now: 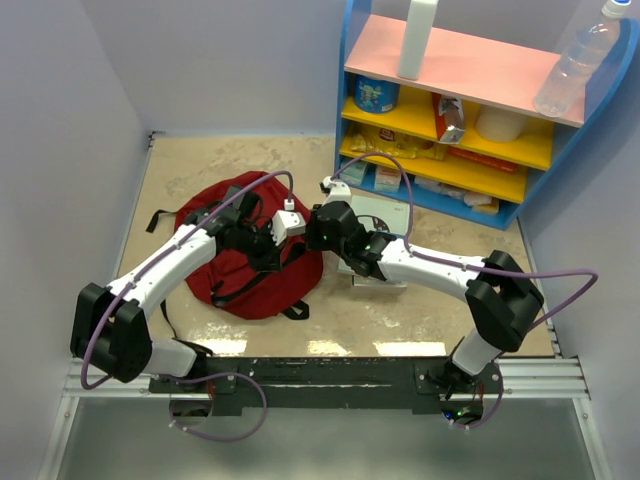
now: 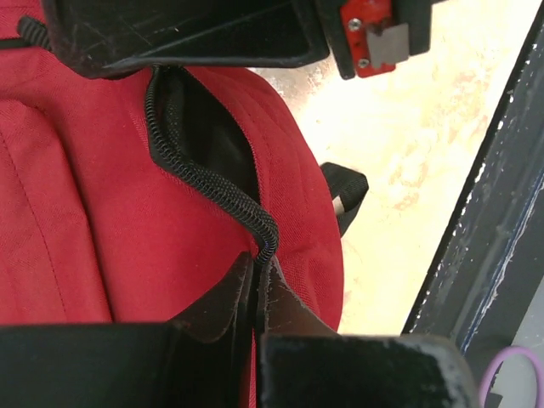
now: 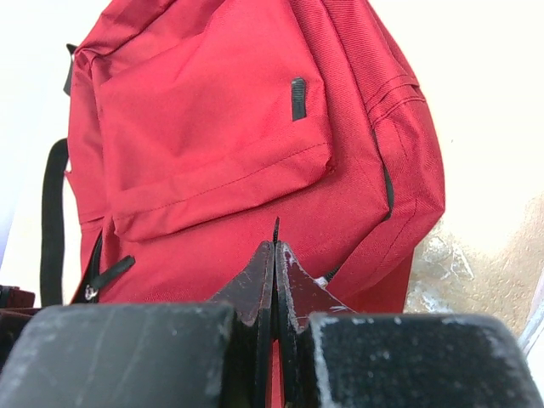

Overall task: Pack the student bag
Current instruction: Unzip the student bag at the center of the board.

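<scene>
Two grippers: both clamped on your student bag (image 1: 255,295)
left gripper (image 2: 255,285): pinching the black zipper edge (image 2: 204,183) of the gaping opening
right gripper (image 3: 274,255): squeezed tight on a thin black tab (image 3: 275,228) at the bag's rim
student bag: lying on the table (image 1: 420,320), left of centre; shelf unit (image 1: 450,150) at far right corner

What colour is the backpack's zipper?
Black zipper on the student bag; clearest in the left wrist view.

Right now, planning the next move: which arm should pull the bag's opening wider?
Left. The left jaws pinch the student bag's zipper edge at the open mouth; the right jaws are shut by the front pocket.
</scene>
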Motion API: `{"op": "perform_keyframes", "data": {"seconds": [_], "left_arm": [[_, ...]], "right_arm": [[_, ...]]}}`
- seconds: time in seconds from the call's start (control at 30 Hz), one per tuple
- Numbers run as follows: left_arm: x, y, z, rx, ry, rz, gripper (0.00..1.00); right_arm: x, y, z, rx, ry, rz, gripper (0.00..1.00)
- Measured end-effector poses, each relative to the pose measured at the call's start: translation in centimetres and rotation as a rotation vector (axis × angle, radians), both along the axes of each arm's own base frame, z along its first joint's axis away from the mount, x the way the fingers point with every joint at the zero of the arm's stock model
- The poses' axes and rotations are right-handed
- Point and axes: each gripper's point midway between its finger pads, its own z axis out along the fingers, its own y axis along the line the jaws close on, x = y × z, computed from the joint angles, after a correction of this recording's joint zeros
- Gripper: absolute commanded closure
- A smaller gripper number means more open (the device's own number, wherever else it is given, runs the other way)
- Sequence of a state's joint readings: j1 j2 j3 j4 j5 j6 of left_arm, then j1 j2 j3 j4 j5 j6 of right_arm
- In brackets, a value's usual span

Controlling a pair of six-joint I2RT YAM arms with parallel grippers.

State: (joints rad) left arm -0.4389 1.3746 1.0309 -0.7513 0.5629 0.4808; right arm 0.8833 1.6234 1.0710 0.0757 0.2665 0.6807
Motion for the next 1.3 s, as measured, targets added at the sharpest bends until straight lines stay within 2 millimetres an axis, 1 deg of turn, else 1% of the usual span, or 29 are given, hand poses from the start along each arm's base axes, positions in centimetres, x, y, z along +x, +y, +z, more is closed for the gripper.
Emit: {"op": "perform_keyframes", "data": {"seconds": [0.1,0.2,0.4,0.47,0.6,0.7,0.93,1.13,1.3], "left_arm": [[-0.1,0.0,0.0,0.001,0.001,-0.006,1.00],[-0.7,0.2,-0.2,0.007,0.019,-0.023,1.00],[-2.1,0.6,-0.1,0.015,0.041,-0.070,1.00],[-2.5,0.8,0.0,0.016,0.040,-0.089,1.00],[-3.3,1.0,0.2,0.016,0.036,-0.140,1.00],[-3.8,1.2,0.4,0.019,0.034,-0.188,1.00],[-4.2,1.4,1.0,0.028,0.005,-0.275,1.00],[-4.8,1.6,1.1,0.034,0.006,-0.318,1.00],[-4.8,1.6,1.5,0.028,-0.011,-0.346,1.00]], "right_arm": [[0.1,0.0,-0.2,-0.006,0.001,0.000,1.00],[0.6,0.1,-1.0,-0.021,0.007,-0.004,1.00],[3.0,0.4,-3.4,-0.067,0.033,-0.022,1.00],[3.6,0.6,-3.9,-0.075,0.037,-0.025,1.00],[4.5,1.4,-4.0,-0.074,0.038,-0.014,1.00],[4.7,2.0,-4.0,-0.072,0.037,-0.002,1.00],[5.8,3.5,-4.5,-0.080,0.048,0.020,1.00],[6.1,2.7,-5.3,-0.120,0.058,-0.007,1.00],[6.3,1.9,-5.6,-0.152,0.059,-0.042,1.00]]}}
